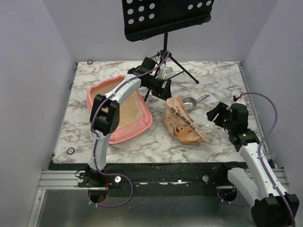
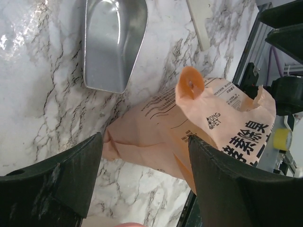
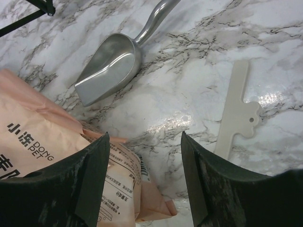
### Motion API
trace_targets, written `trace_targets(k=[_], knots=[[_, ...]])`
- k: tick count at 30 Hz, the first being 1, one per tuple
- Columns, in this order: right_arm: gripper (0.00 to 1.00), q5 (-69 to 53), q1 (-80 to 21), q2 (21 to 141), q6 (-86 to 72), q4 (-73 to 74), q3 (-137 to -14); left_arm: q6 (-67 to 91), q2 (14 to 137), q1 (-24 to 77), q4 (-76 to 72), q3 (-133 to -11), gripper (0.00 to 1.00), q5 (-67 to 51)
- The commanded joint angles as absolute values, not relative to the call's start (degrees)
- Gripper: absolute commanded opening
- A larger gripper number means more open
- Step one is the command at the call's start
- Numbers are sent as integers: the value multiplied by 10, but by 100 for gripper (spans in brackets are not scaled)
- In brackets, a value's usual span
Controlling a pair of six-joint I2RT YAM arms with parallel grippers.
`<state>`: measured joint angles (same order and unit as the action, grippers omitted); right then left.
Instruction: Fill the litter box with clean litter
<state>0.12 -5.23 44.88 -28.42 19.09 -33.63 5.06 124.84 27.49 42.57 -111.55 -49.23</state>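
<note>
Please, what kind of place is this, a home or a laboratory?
Probably a robot test booth, not a home: plain walls enclose a marble-patterned table holding a litter box, with the left arm and right arm bolted at its edge.

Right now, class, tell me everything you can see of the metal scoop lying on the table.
The metal scoop is shiny silver, with a deep rounded bowl, open at the front, and a narrow curved handle. The bowl looks empty. It lies flat on the marble table, hollow side up, with its open mouth towards the orange bag and a strip of bare marble between them. Nothing touches it but the table.
</note>
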Motion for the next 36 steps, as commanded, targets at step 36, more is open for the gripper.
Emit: trace_targets(k=[36], knots=[[69, -382, -54, 528, -221, -98, -355, 225, 1149, 290, 12, -926, 81, -790]])
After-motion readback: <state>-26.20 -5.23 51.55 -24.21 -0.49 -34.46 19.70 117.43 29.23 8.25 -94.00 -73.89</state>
